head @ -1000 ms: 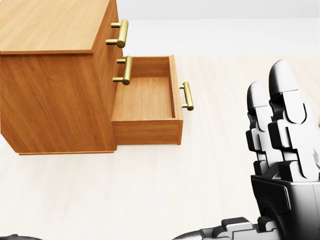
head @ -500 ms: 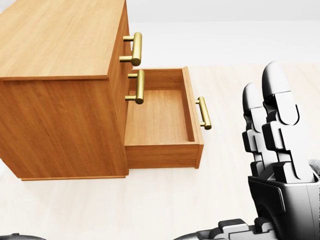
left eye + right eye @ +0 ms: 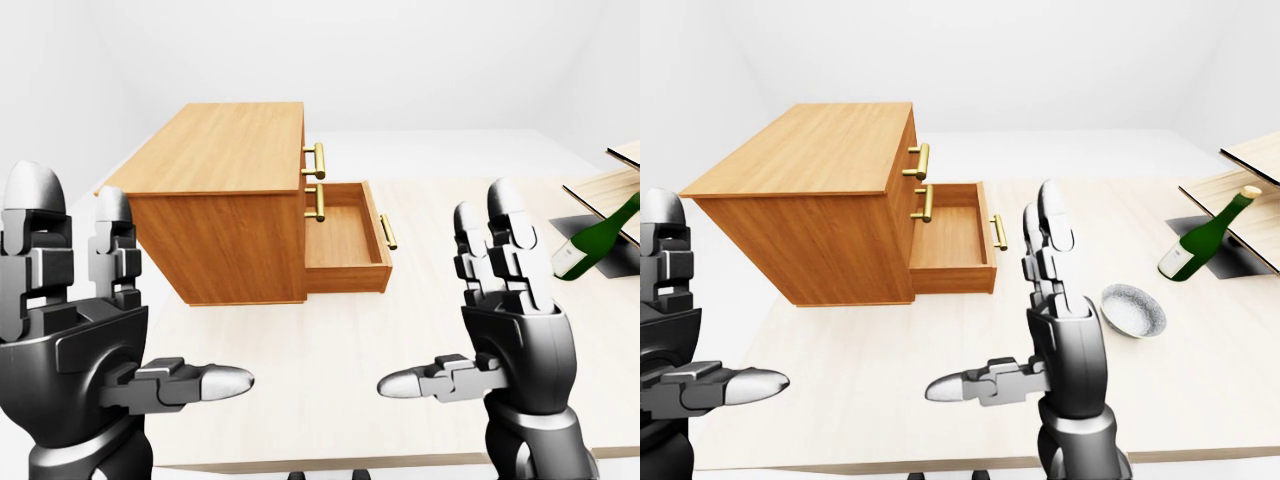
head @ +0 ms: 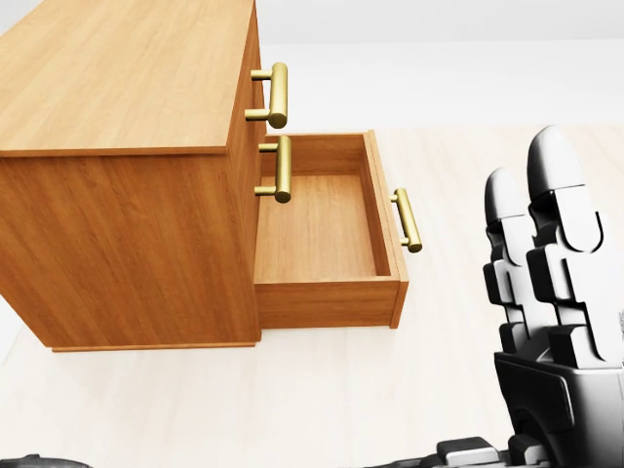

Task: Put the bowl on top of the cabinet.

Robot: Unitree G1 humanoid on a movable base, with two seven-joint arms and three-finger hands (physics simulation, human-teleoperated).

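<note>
Closer now than a second ago, the cabinet (image 4: 117,88) fills more of the head view: the camera has moved. Both the left hand (image 3: 75,340) and right hand (image 3: 1060,330) are spread open, empty. Right of the cabinet's open drawer (image 4: 322,234), beside the right hand, lies the bowl (image 3: 1132,308); I'd grip its rim squarely.

The boxy wooden cabinet (image 3: 225,200) is warm orange-brown with visible grain, and its rod-shaped metal drawer handles (image 4: 279,95) are brassy gold. The pale tabletop (image 3: 940,350) is cream with faint streaks. The small round bowl (image 3: 1132,309) is speckled grey-white. The tilted glass bottle (image 3: 1198,242) is dark green with a white label and tan cork. Both robot hands (image 3: 505,320) are glossy grey and black.
</note>
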